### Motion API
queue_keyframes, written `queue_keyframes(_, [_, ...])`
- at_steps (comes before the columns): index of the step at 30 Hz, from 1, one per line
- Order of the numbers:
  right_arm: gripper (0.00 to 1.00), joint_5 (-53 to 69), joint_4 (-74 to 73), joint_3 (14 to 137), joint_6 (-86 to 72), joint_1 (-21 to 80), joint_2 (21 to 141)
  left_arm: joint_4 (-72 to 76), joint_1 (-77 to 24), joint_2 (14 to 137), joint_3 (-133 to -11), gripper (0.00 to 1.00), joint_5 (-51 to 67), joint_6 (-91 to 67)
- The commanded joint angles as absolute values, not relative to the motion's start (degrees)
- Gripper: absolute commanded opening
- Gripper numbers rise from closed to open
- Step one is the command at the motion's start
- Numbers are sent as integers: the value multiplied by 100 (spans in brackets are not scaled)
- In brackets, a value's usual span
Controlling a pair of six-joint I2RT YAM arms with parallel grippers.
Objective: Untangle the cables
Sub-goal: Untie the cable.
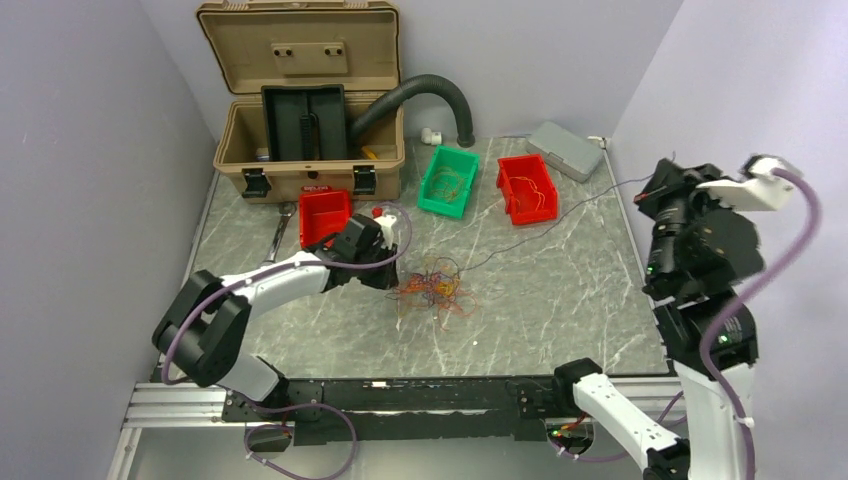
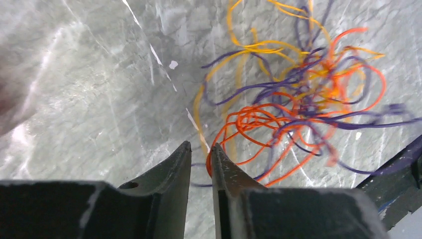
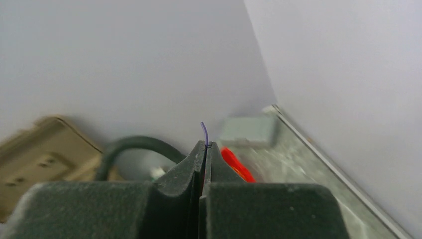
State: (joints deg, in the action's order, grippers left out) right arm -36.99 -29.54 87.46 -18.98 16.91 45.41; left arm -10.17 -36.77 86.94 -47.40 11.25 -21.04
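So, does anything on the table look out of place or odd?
One thin purple wire leaves the tangled cables and stretches up to the raised right gripper, whose jaws pinch its end. Nothing looks spilled or damaged.

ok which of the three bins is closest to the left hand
The red bin in front of the tan case, right beside the left hand; the green bin and the other red bin sit farther right.

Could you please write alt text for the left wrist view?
The left tool, its dark fingers narrowly apart, sits at the edge of a tangle of orange, yellow and purple cables on a grey marbled table.
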Motion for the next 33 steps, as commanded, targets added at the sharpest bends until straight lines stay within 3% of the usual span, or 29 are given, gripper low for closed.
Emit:
queue_keyframes(1, [0,-4205,-3813,7859,-1960,1684,4585,-1215,-3676,8083,-4795,22,667,-2106])
queue_keyframes(4, [0,-3925,-4131,7084,-2314,1685,4566,-1449,-3672,7801,-4893,15,353,-2056])
queue_keyframes(5, [5,-3803,-4252,6864,-2435,1682,4593,-1530,-3672,7722,-4933,13,269,-2030])
queue_keyframes(8, [31,-3296,-4438,6251,-2707,1685,4751,-1751,-3670,7537,-5051,11,50,-1962])
queue_keyframes(10, [61,-2876,-4415,5914,-2803,1684,4878,-1808,-3668,7492,-5098,11,46,-1930])
queue_keyframes(11, [71,-2328,-4316,5762,-2686,1687,4924,-1790,-3669,7489,-5112,13,112,-1913])
queue_keyframes(14, [86,-866,-3919,5364,-2318,1681,5032,-1616,-3679,7559,-5107,33,559,-1846])
queue_keyframes(17, [81,599,-3533,5015,-2215,1700,5245,-1444,-3702,7772,-5125,59,1110,-1838])
queue_keyframes(20, [73,1640,-3124,4721,-1980,2089,5538,-1416,-3792,8088,-5245,70,1482,-1776])
queue_keyframes(25, [69,1041,-2663,4511,-2069,3847,6055,-1409,-4016,8530,-5422,73,1804,-1723])
queue_keyframes(33, [63,191,-1096,3569,-3035,5153,6540,-1187,-4024,8851,-5296,70,2216,-1853])
